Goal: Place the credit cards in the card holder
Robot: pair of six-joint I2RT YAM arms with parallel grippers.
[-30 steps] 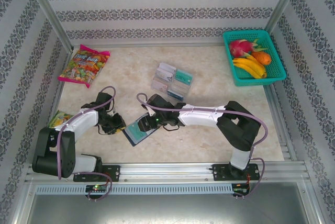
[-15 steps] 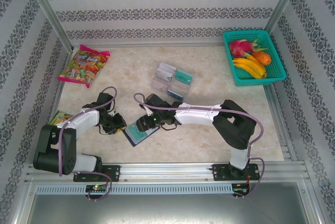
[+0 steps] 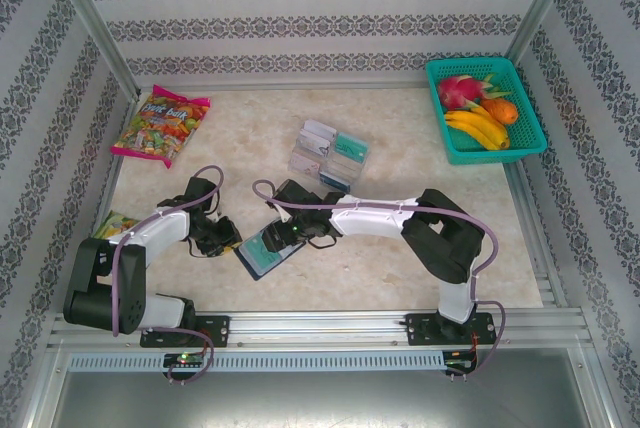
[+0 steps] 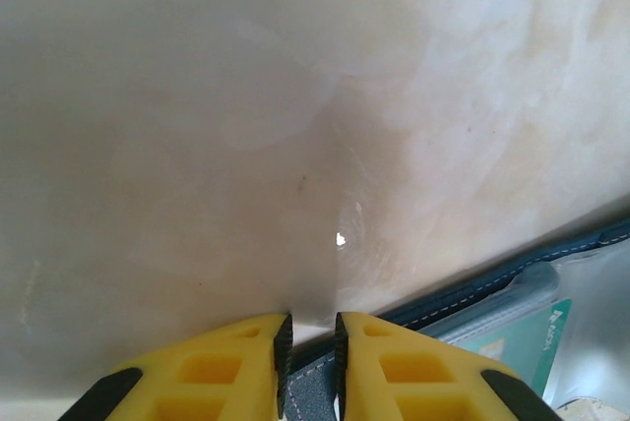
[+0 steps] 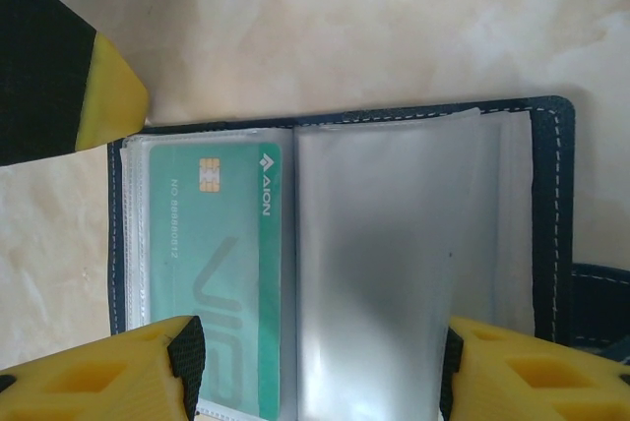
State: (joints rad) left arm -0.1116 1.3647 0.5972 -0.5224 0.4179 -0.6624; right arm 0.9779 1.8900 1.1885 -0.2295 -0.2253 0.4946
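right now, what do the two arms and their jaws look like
The left arm and right arm have white shells, black joints and black bases. A purple cable loops along each. The jaws are yellow, moulded with square recesses, with thin black pads on the inner faces.

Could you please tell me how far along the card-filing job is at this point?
Done: one teal card sits in a clear sleeve of the open card holder. In hand: the left gripper pinches the holder's edge, while the right gripper hovers open above the sleeves, with no card in it that I can see. Left: several cards lie in the clear tray.
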